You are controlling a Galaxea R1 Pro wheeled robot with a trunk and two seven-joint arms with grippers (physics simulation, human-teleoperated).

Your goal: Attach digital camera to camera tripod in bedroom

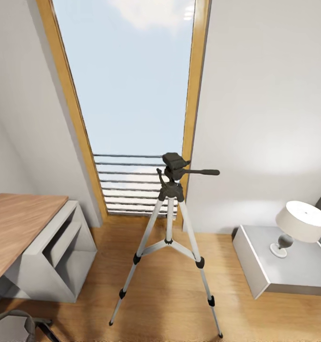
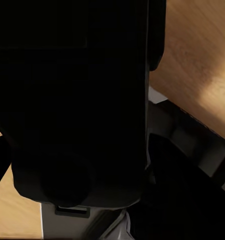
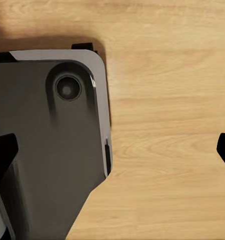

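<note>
The camera tripod (image 1: 169, 237) stands at six o'clock below the window (image 1: 131, 95). The left claw's state cannot be told behind a dark bulk (image 2: 67, 100); the right gripper (image 3: 115, 150) is spread wide over wood floor (image 3: 167, 100).

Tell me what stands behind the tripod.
Behind the tripod is a tall wood-framed window showing sky, with horizontal rails across its lower part. The tripod's head and legs cover parts of those rails.

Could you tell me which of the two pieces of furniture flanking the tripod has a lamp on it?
The grey bedside table right of the tripod carries the lamp; the wood-topped desk opposite has none.
</note>
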